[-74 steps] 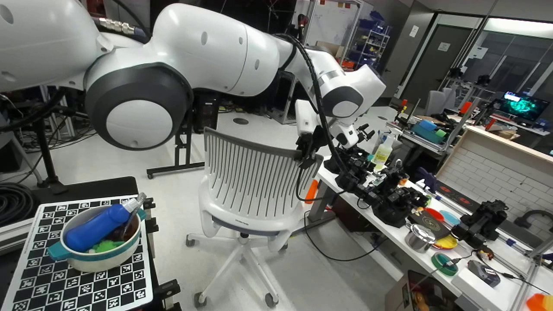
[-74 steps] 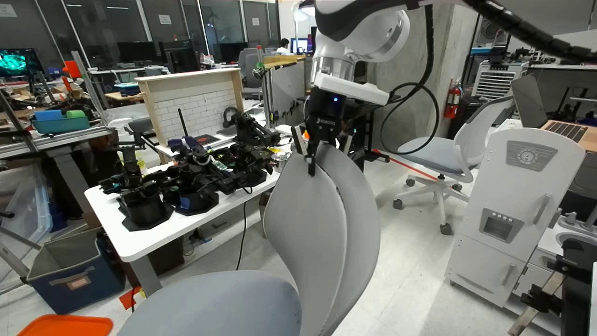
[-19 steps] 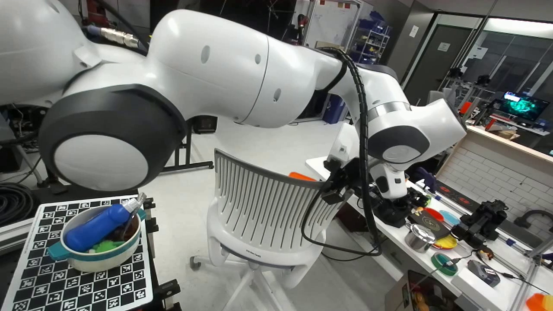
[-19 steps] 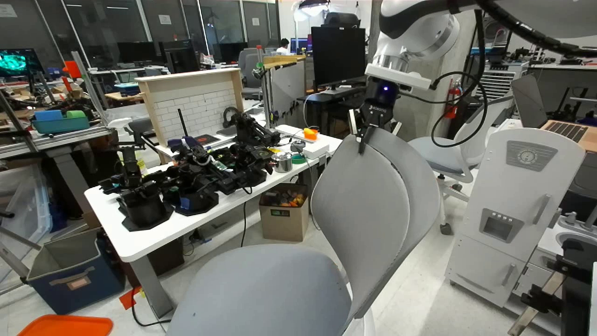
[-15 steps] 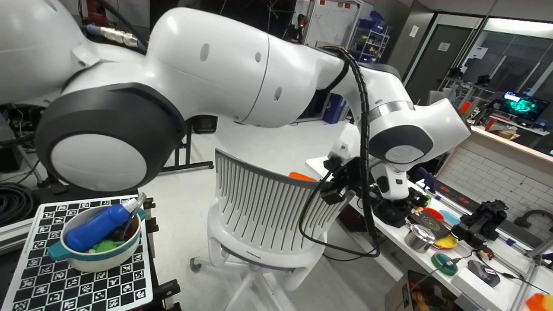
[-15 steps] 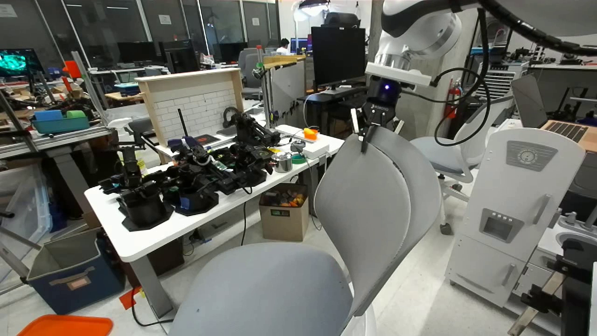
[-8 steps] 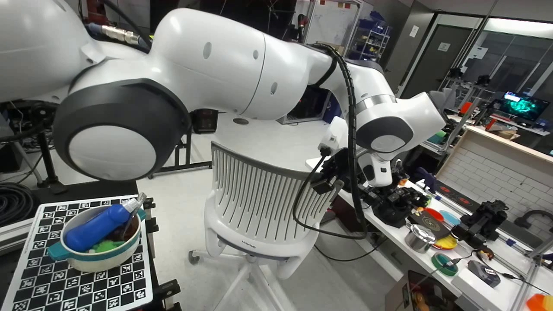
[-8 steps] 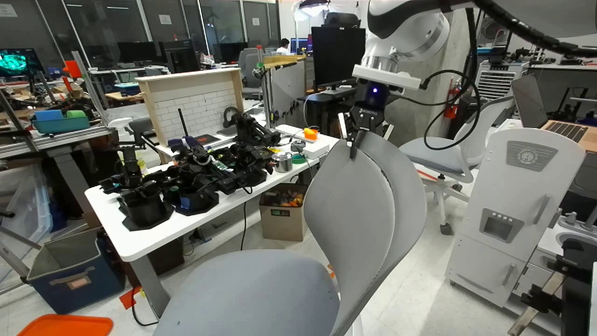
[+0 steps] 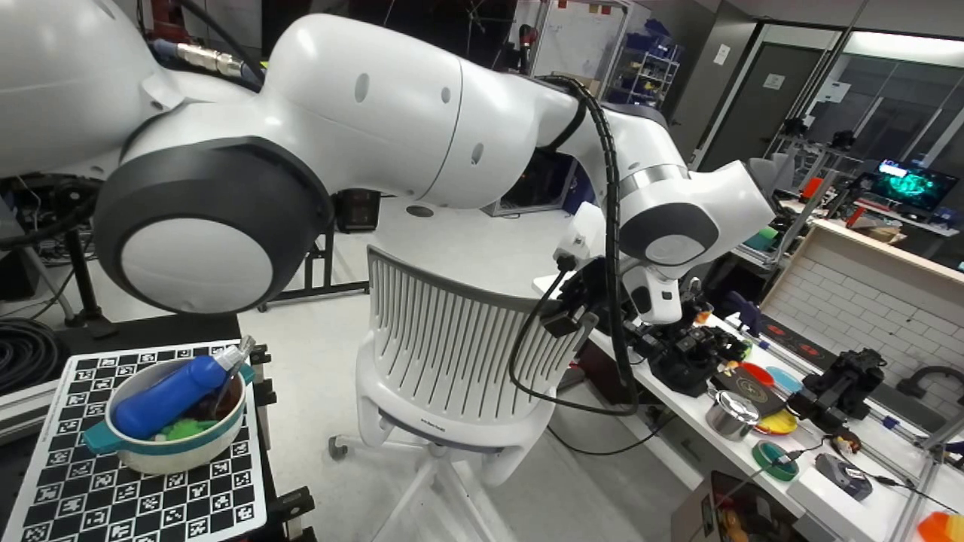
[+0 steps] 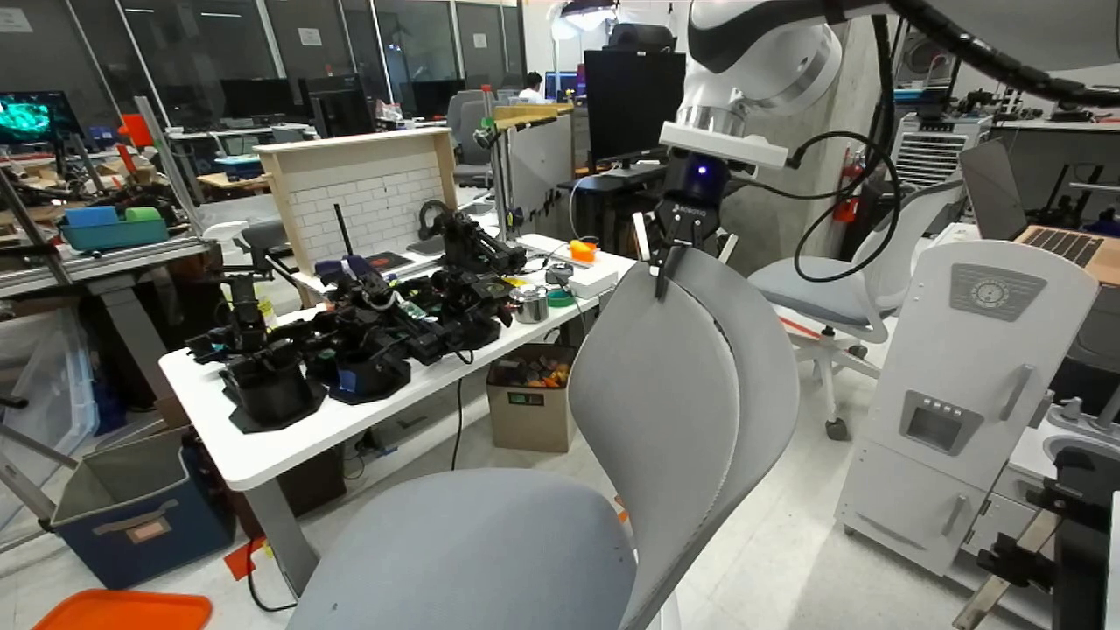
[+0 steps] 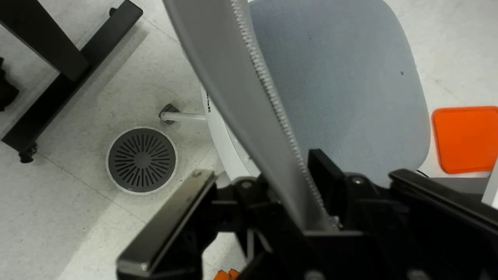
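Observation:
A grey office chair has a tall ribbed backrest (image 9: 459, 339), which shows its padded face in another exterior view (image 10: 665, 394). Its blue-grey seat (image 10: 472, 542) also shows in the wrist view (image 11: 350, 77). My gripper (image 10: 672, 273) points down over the top edge of the backrest and is starting to open around it. In the wrist view the backrest (image 11: 233, 77) runs between the fingers; the right one (image 11: 323, 167) lies along its stitched seam, and the left one is mostly hidden behind it. A loop of black cable (image 9: 565, 406) hangs from the arm in front of the backrest.
A white table (image 10: 236, 455) with several black robot arms (image 10: 271, 385) stands beside the chair. A white toy fridge (image 10: 971, 394) and another chair (image 10: 805, 284) stand across from it. An orange tray (image 11: 465, 140) lies by the seat; a black stand foot (image 11: 74, 77) is behind the backrest.
Since 4.9 s ago gripper and chair have moved together, towards the toy fridge. Between 1.0 and 0.5 s ago they came back slightly towards the table. Since then they are almost still.

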Tool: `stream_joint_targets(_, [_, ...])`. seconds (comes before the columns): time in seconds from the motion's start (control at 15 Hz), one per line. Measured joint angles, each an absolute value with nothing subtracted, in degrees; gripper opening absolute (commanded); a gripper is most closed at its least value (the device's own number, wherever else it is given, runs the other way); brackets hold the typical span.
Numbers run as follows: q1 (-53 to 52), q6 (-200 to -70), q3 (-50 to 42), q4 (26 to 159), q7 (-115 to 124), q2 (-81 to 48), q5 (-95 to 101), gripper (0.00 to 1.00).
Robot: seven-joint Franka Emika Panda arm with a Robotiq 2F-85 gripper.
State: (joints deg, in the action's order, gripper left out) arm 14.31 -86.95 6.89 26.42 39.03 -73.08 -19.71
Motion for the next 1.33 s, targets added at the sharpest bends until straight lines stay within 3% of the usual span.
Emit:
stream_joint_targets(0.47, [14.3,-86.6,6.6,26.1,38.2,-73.2,-19.5,0.99])
stream_joint_targets(1.33, [16.2,-86.6,5.8,26.0,27.6,-71.9,-18.1,1.0])
